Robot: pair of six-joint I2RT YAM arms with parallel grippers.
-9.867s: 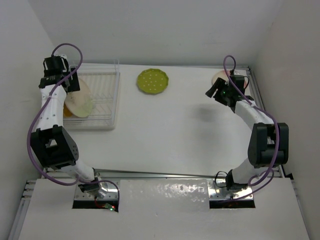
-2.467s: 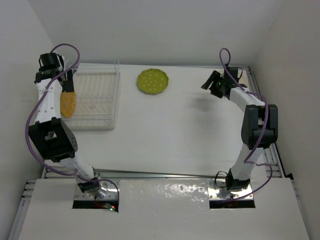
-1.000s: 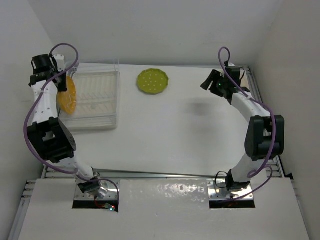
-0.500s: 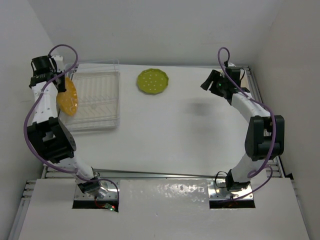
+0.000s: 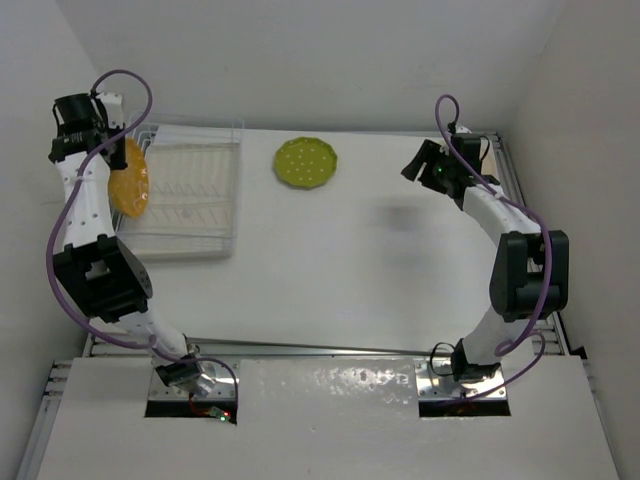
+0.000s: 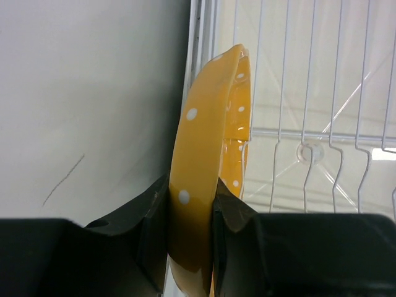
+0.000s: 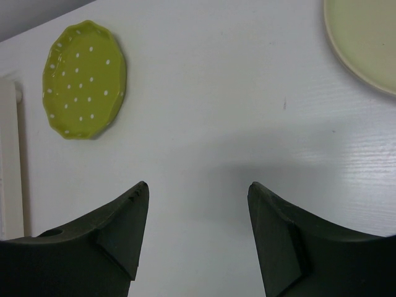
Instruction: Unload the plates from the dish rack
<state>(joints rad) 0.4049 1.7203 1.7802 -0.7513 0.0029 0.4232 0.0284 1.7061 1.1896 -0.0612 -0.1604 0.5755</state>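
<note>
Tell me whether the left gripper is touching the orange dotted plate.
Touching. The left wrist view shows the left gripper shut on the orange dotted plate, one finger pressed against each face, with no gap on either side.

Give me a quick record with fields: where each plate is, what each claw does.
left claw: shut on the orange dotted plate, held on edge by the left rim of the dish rack
dish rack: no other plate seen in it
right claw: open, empty, above the table
green dotted plate: flat on the table, far side
cream plate: flat on the table, beyond the right claw
</note>
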